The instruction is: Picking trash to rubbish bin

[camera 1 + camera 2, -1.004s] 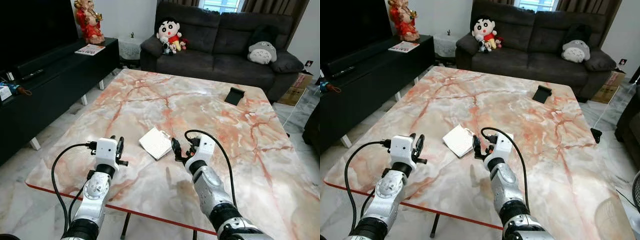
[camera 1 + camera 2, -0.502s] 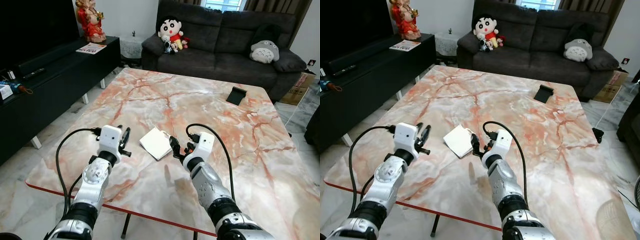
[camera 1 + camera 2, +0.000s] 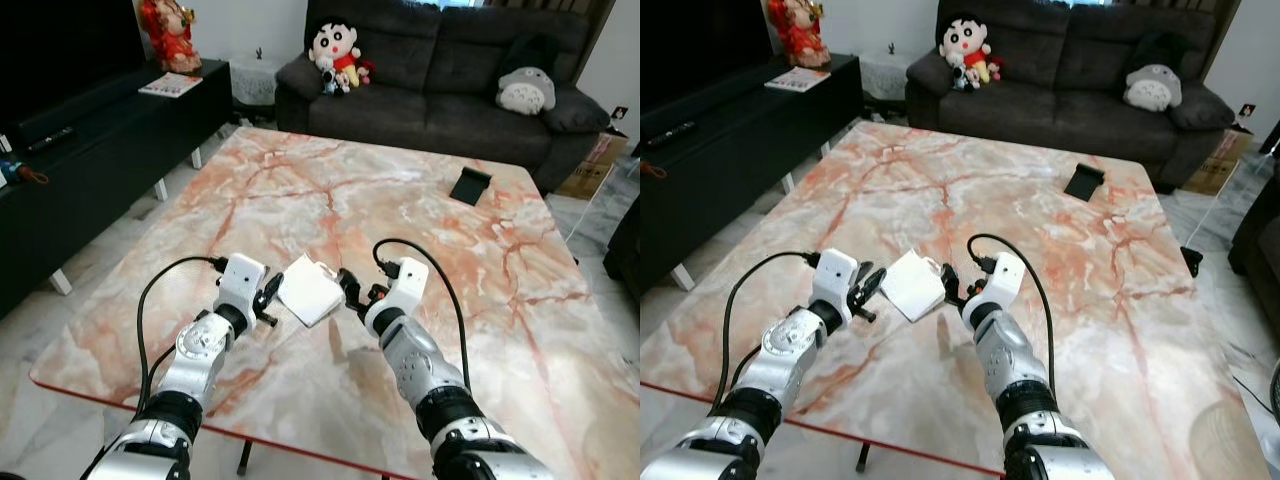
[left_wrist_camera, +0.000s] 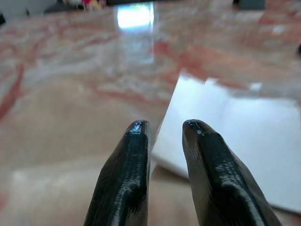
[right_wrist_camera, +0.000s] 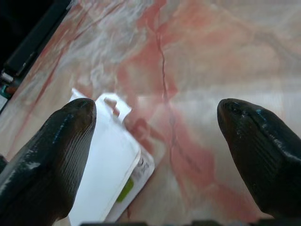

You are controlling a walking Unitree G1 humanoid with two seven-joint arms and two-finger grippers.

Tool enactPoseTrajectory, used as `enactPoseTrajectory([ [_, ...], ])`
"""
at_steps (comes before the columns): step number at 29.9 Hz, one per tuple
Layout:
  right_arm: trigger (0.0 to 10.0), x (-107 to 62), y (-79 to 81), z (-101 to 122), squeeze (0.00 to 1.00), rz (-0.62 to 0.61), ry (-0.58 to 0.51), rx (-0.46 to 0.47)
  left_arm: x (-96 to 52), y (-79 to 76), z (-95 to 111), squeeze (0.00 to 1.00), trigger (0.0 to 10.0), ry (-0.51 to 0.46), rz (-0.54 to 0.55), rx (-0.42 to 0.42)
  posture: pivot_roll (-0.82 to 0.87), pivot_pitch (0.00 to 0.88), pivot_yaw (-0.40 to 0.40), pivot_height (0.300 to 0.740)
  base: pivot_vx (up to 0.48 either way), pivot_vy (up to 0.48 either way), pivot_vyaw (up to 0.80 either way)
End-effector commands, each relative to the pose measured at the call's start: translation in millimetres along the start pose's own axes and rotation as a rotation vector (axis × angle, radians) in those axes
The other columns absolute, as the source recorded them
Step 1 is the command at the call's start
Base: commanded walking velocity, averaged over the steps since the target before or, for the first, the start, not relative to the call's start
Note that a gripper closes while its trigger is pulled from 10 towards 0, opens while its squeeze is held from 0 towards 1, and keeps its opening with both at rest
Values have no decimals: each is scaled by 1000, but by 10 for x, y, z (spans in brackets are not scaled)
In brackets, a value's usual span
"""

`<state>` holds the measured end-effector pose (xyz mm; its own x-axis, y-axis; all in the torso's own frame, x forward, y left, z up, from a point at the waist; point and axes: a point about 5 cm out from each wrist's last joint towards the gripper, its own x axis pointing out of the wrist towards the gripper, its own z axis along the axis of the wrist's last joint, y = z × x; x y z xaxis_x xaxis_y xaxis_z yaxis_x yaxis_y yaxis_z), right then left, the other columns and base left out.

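Your left gripper (image 4: 162, 129) had closed in on the white packet's (image 3: 308, 290) edge, fingers narrowly apart; your right gripper (image 5: 155, 117) stayed wide open beside it, so pickup looked imminent.

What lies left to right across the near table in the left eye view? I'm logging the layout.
Left end effector → white packet → right end effector. Further right and far back on the marble table lies a black object.
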<state>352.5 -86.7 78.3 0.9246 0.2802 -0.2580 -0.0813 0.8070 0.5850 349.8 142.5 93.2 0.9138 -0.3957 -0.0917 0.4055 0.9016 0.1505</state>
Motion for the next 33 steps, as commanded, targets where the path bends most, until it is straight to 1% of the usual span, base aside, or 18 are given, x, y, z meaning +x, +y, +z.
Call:
enactPoseTrajectory([
  [1, 10000, 26, 76, 104, 0, 15, -29, 13, 23, 44, 12, 0, 10000, 24, 17, 1, -21, 0, -66, 740, 0, 0, 0],
  [2, 10000, 26, 78, 108, 0, 15, -29, 13, 22, 50, 8, 0, 10000, 27, 20, 4, -21, 0, -66, 740, 0, 0, 0],
  [3, 10000, 24, 82, 114, 0, 15, -28, 17, 22, 54, -8, 0, 10000, 31, 17, -55, -24, 0, -64, 740, 0, 0, 0],
  [4, 10000, 24, 82, 114, 0, 15, -28, 17, 22, 54, -8, 0, 10000, 31, 17, -55, -24, 0, -64, 740, 0, 0, 0],
  [5, 10000, 22, 86, 121, 0, 16, -28, 21, 22, 50, -26, 0, 10000, 36, 12, -100, -24, 0, -64, 740, 0, 0, 0],
  [10, 10000, 19, 104, 146, 0, 24, -35, 35, 17, 34, -60, 0, 10000, 49, -4, -146, -31, 0, -60, 740, 0, 0, 0],
  [14, 10000, 18, 111, 153, 0, 28, -38, 45, 16, 28, -70, 0, 10000, 54, -11, -152, -31, 0, -60, 740, 0, 0, 0],
  [16, 10000, 19, 130, 175, 0, 33, -40, 55, 11, 0, -114, 0, 10000, 77, -32, -199, -32, 0, -60, 740, 0, 0, 0],
  [18, 10000, 18, 133, 179, 0, 34, -41, 57, 10, -11, -131, 0, 10000, 88, -43, -220, -32, 0, -60, 740, 0, 0, 0],
  [20, 10000, 17, 134, 180, 0, 35, -41, 59, 6, -14, -144, 0, 10000, 96, -47, -226, -32, 0, -60, 740, 0, 0, 0],
  [22, 10000, 15, 135, 176, 0, 34, -39, 60, 4, -18, -168, 0, 10000, 115, -49, -257, -32, 0, -58, 740, 0, 0, 0],
  [25, 10000, 10, 138, 170, 0, 36, -37, 64, 12, -17, -163, 0, 10000, 123, -59, -264, -34, 0, -54, 740, 0, 0, 0],
  [29, 10000, 5, 147, 161, 0, 42, -34, 70, 64, 31, -67, 0, 10000, 114, -56, -263, -33, 0, -55, 740, 0, 0, 0],
  [30, 10000, 3, 149, 160, 0, 43, -34, 70, 80, 48, -30, 0, 10000, 107, -58, -253, -33, 0, -55, 740, 0, 0, 0],
  [31, 10000, 2, 151, 160, 0, 44, -34, 72, 115, 71, 58, 0, 10000, 88, -76, -247, -31, 0, -55, 740, 0, 0, 0],
  [33, 10000, 1, 150, 160, 0, 44, -34, 72, 132, 80, 100, 0, 10000, 79, -86, -252, -31, 0, -55, 740, 0, 0, 0],
])
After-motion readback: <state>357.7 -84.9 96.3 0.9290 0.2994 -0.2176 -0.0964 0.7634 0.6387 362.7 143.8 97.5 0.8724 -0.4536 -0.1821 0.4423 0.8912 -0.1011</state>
